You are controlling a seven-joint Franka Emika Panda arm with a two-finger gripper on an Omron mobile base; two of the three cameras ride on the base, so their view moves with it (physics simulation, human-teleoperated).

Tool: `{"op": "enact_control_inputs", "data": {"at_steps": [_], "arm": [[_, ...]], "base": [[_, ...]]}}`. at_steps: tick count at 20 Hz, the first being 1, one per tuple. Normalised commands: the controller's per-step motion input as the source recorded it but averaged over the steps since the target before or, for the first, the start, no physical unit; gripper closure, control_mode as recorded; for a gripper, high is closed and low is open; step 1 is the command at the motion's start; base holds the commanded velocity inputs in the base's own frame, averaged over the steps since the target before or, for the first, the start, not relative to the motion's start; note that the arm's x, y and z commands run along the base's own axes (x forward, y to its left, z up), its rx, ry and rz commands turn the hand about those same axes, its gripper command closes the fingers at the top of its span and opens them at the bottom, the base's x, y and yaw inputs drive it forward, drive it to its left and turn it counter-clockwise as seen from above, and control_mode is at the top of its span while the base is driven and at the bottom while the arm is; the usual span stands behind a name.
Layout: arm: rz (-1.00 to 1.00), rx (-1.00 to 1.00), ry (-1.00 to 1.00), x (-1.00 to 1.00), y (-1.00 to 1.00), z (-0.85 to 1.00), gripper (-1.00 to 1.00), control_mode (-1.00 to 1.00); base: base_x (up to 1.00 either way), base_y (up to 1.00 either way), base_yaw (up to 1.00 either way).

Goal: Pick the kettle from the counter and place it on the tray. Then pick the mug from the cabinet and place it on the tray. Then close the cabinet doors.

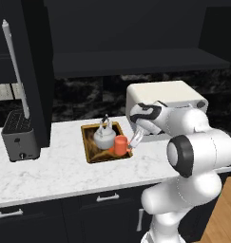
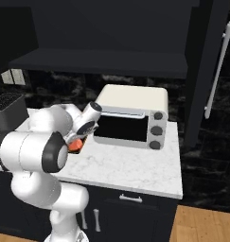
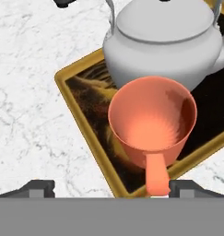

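The gripper (image 3: 104,188) stands spread wide, holding nothing, its fingertips (image 3: 37,188) flanking the handle of the mug (image 3: 152,122) without touching. The mug sits on the tray (image 3: 79,117) near its front rim, touching the kettle (image 3: 164,39) just beyond. Bare white marble counter (image 3: 30,92) lies open beside the tray (toaster oven (image 2: 130,116) close by the arm).
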Motion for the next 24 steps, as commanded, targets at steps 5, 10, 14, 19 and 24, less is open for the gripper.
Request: {"op": "enact_control_inputs", "data": {"at_steps": [5,10,14,19,24], "arm": [[-0.03,0.0,0.0,-0.44,0.02,0.22,-1.0,-1.0],[-0.01,0.0,-0.05,-0.48,0.03,0.16,-1.0,-1.0],[-0.11,-0.01,-0.3,-0.98,0.49,0.73,-1.0,-1.0],[-0.13,-0.1,-0.12,-0.82,0.61,0.83,-1.0,-1.0],[-0.32,-0.03,0.01,-0.74,0.03,0.74,-1.0,-1.0]], "base": [[0.0,0.0,0.0],[0.0,0.0,0.0],[0.0,0.0,0.0],[0.0,0.0,0.0],[0.0,0.0,0.0]]}}
